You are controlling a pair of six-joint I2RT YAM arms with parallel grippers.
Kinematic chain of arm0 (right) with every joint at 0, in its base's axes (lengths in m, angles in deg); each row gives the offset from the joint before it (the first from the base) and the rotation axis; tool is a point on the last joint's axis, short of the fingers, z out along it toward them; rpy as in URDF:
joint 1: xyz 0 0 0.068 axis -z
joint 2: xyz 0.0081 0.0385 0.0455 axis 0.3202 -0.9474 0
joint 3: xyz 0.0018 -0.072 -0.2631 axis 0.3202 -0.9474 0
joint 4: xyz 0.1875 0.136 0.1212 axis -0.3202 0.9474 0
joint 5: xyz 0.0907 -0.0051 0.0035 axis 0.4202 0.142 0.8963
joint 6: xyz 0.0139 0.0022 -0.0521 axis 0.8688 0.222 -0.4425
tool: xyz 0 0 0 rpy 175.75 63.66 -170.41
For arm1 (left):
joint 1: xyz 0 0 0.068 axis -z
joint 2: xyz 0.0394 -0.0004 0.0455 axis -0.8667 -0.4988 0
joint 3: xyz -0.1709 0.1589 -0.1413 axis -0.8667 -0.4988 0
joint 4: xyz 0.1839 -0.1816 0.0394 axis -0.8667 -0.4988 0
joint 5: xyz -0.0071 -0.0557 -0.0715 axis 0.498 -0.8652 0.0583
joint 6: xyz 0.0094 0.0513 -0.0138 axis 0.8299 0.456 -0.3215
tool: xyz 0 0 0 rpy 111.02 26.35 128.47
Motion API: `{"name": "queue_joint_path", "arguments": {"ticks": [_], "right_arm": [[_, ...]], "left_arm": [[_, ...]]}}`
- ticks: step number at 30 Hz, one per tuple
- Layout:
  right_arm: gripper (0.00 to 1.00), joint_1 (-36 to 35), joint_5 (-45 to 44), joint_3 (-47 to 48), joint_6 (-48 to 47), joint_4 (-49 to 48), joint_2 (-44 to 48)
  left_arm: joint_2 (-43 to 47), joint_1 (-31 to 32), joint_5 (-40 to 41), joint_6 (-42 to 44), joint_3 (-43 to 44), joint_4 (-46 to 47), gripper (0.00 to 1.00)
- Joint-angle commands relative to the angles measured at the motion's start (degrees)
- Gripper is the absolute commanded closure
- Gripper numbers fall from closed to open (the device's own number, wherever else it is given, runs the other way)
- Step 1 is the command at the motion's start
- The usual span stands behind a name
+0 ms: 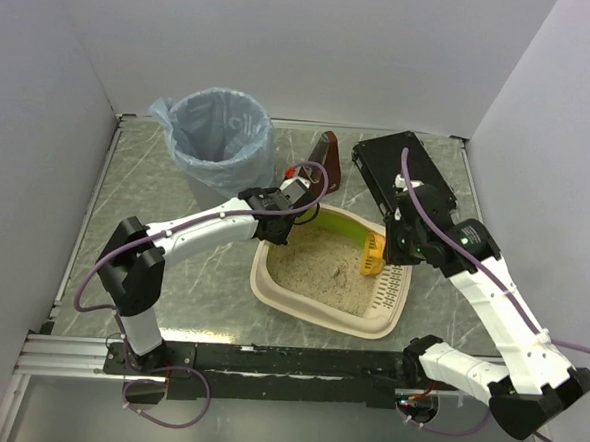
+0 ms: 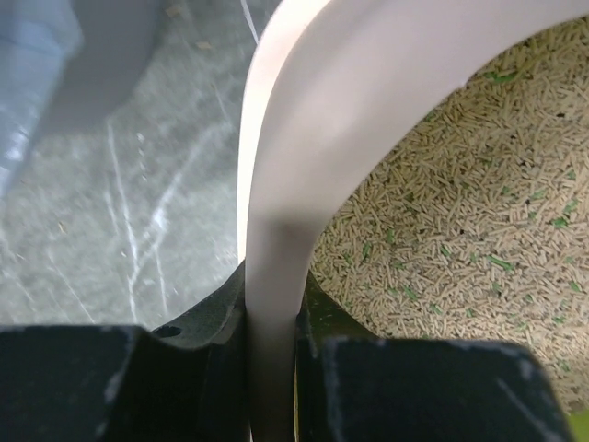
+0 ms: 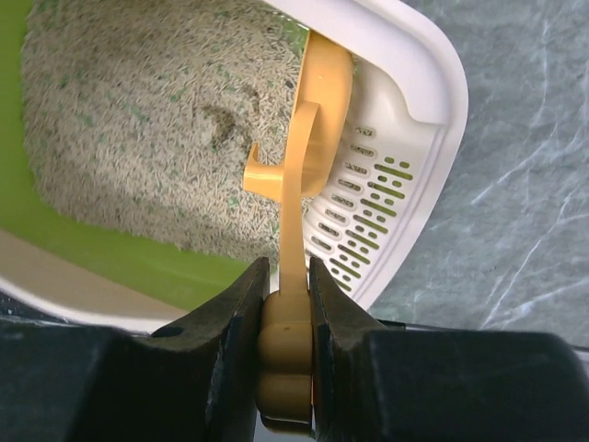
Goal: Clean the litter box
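The cream litter box (image 1: pixel 271 292) with a lime-green inner wall (image 1: pixel 343 224) and sandy litter (image 1: pixel 317 265) sits mid-table. My left gripper (image 1: pixel 275 223) is shut on its far-left rim; in the left wrist view the rim (image 2: pixel 276 230) runs between the fingers, pellets (image 2: pixel 460 230) to the right. My right gripper (image 1: pixel 399 242) is shut on the handle of a yellow scoop (image 1: pixel 373 254), held over the box's slotted ledge (image 1: pixel 393 287). In the right wrist view the scoop (image 3: pixel 308 138) stands edge-on over the litter (image 3: pixel 138 120) beside the slots (image 3: pixel 368 212).
A round bin lined with a blue bag (image 1: pixel 218 136) stands at the back left. A flat black case (image 1: pixel 398 172) lies at the back right. A dark red-brown object (image 1: pixel 329 158) stands between them. White walls enclose the table.
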Motion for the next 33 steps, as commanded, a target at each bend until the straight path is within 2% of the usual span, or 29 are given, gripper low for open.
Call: {"name": "queue_joint_path", "arguments": {"ticks": [1,6,12,19,26,33], "right_arm": [[1.00,-0.40,-2.18,3.04,-3.33,1.64,2.97],[1.00,-0.93,-4.20,5.77,-5.18,4.28,0.87],[1.00,-3.56,-3.33,9.29,-4.75,5.68,-6.59],[1.00,-3.75,-4.38,16.14,1.66,14.73,-17.51],[1.00,-0.67,9.06,15.00,1.23,12.72,-21.91],[1.00,5.12,24.17,10.62,-2.54,9.73,-20.50]], "left_arm": [[2.48,-0.14,7.82,0.91,4.56,7.09,0.99],[-0.86,-0.14,7.92,-0.77,7.47,4.62,0.99],[0.71,-0.14,4.75,-2.52,6.59,6.03,0.99],[2.65,-0.14,1.85,-4.71,4.31,8.05,0.99],[4.49,-0.14,3.61,-4.55,1.68,9.28,0.99],[5.20,-0.14,3.00,-3.05,0.62,11.91,0.99]]}}
